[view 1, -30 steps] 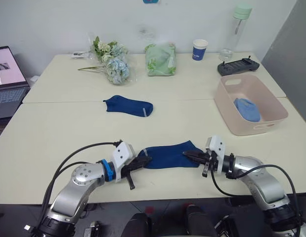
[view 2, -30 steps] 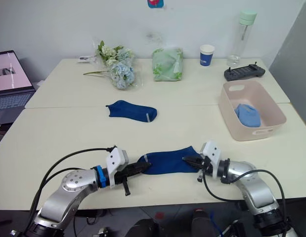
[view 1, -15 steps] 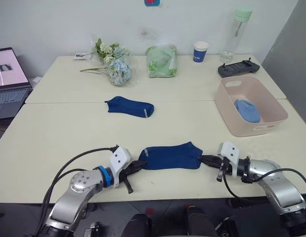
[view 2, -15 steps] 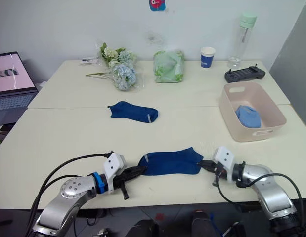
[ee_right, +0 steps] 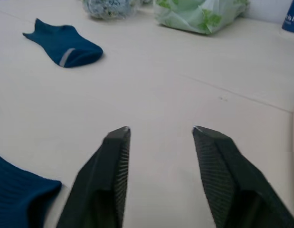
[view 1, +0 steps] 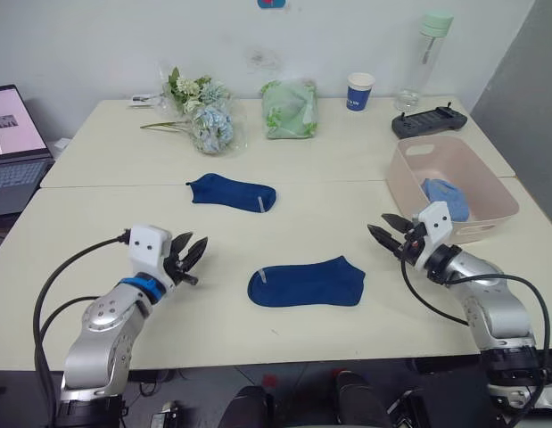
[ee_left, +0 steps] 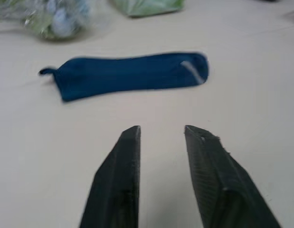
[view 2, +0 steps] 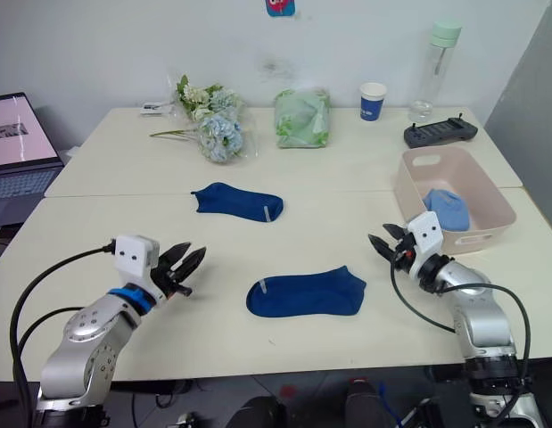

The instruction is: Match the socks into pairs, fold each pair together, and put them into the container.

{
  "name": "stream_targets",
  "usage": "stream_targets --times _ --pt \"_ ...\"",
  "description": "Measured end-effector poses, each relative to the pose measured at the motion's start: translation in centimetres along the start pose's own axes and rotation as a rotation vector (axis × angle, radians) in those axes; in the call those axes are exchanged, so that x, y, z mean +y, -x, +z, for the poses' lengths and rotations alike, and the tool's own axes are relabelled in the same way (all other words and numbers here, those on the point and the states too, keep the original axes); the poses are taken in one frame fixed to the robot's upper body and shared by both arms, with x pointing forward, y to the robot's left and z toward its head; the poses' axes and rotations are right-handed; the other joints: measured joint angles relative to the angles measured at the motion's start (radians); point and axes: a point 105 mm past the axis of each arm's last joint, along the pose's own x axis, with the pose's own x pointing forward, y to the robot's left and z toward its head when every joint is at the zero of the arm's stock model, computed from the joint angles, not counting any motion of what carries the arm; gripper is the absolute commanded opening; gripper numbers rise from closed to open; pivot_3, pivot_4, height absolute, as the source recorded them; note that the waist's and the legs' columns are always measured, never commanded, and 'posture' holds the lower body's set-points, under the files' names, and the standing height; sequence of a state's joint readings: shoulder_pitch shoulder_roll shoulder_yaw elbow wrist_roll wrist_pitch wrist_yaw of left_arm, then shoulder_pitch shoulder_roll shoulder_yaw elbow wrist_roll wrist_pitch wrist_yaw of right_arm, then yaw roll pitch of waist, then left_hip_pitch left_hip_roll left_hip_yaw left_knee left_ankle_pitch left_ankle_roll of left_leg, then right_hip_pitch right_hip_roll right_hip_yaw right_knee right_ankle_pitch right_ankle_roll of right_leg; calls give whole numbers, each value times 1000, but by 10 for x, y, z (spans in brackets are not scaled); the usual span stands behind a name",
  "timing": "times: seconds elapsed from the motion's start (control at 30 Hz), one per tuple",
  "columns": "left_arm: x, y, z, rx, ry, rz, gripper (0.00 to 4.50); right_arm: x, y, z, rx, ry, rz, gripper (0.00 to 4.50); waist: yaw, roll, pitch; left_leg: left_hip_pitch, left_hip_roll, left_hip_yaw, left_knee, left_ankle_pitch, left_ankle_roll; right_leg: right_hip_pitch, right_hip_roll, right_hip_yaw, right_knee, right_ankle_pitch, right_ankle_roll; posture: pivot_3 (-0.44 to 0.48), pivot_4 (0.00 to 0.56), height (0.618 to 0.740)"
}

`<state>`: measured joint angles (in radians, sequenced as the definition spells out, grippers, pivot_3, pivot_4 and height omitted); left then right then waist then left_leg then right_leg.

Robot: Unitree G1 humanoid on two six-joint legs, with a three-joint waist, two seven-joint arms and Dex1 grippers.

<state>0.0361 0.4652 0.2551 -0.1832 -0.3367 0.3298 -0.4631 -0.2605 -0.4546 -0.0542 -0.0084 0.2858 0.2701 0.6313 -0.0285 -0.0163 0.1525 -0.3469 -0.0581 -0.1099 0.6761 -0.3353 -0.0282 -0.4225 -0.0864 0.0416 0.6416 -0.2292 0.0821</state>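
head views: my left gripper (view 1: 188, 257) & right gripper (view 1: 393, 234) both agape, empty. near navy sock (view 1: 306, 283) flat betw them; far navy sock (view 1: 232, 192) apart; container (view 1: 490, 202) holds light blue pair (view 1: 445, 198). left wrist: far sock ahead. right wrist: near sock's edge. risk: shallow pinch bunches fabric, misaligned pair.

bright even indoor light, soft shadows, left wrist view blurry

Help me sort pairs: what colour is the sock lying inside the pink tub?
Light blue; the sock in the pink tub shows best in the left eye view.
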Motion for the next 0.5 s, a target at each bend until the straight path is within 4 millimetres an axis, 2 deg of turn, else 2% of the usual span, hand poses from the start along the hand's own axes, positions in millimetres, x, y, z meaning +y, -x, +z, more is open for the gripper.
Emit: stream_targets --times 0.07,0.13,0.2,0.37,0.4,0.5 --pt "8 7 -9 21 8 36 3255 -1 -1 -2 3 -4 -3 3908 1 0 0 0 0 0 0 0 0 0 0 0 0 0 0 0 150 740" --pt "10 9 -10 19 5 43 3884 -1 -1 -1 -1 8 -5 4500 5 0 0 0 0 -1 1 0 0 1 0 0 0 0 0 0 150 740" --pt "10 9 -8 12 -6 39 4464 -2 -3 3 -10 29 -7 4500 7 0 0 0 0 -1 1 0 0 1 -1 0 0 0 0 0 150 740" --pt "1 -4 7 -22 -86 -40 4489 -4 -5 7 -16 43 -8 4500 5 0 0 0 -1 -1 1 0 0 1 0 -1 0 0 0 0 150 740" --pt "-4 -11 10 -23 -101 -77 4489 -5 -4 6 -13 43 -15 4500 5 0 0 0 -1 -1 1 0 0 1 0 -1 0 0 0 0 150 740" --pt "-29 -54 34 -63 -152 -218 4489 -2 -10 13 -31 51 -10 4500 15 0 0 0 -3 -1 2 0 0 2 0 -2 1 0 0 0 150 740"
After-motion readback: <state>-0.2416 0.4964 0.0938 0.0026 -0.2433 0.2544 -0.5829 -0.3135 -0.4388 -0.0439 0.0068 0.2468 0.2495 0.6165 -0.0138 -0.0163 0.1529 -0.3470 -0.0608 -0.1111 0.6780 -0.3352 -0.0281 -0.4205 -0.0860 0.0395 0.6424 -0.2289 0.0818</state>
